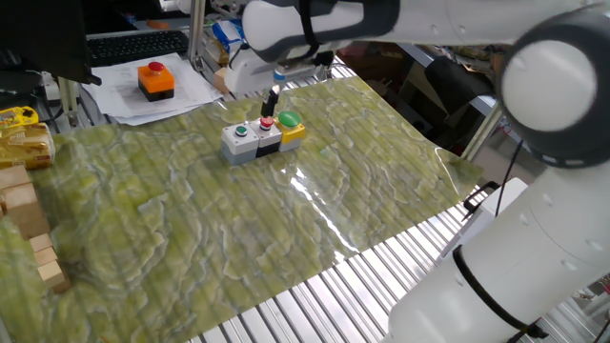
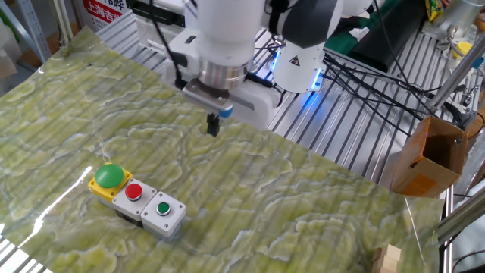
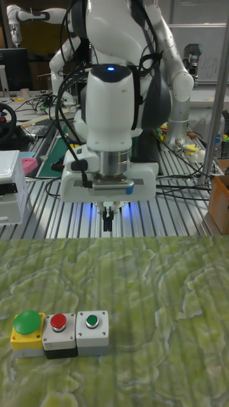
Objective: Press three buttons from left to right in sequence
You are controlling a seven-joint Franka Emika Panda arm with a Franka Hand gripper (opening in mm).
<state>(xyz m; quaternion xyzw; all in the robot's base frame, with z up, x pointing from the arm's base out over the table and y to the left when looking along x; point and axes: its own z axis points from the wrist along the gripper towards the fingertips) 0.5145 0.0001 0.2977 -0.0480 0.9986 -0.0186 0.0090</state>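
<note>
The three buttons point(image 1: 262, 136) form a joined row on the green mat. The row has a grey box with a small green button point(image 2: 162, 207), a black box with a red button point(image 2: 133, 191) and a yellow box with a green dome point(image 2: 109, 176). The tall fixed view shows the row point(image 3: 60, 331) near the mat's front. My gripper point(image 3: 108, 222) hangs above the mat's far edge, behind the row and well clear of it. Its fingertips touch each other with nothing between them. In the two fixed views the gripper point(image 2: 214, 127) point(image 1: 273, 99) points straight down.
A lone red button point(image 1: 155, 79) on an orange and black box sits on papers beyond the mat. Wooden blocks point(image 1: 29, 224) and a yellow packet point(image 1: 24, 133) lie at the left edge. A cardboard box point(image 2: 432, 155) stands on the table. A white box point(image 3: 11, 178) rests on the slatted tabletop.
</note>
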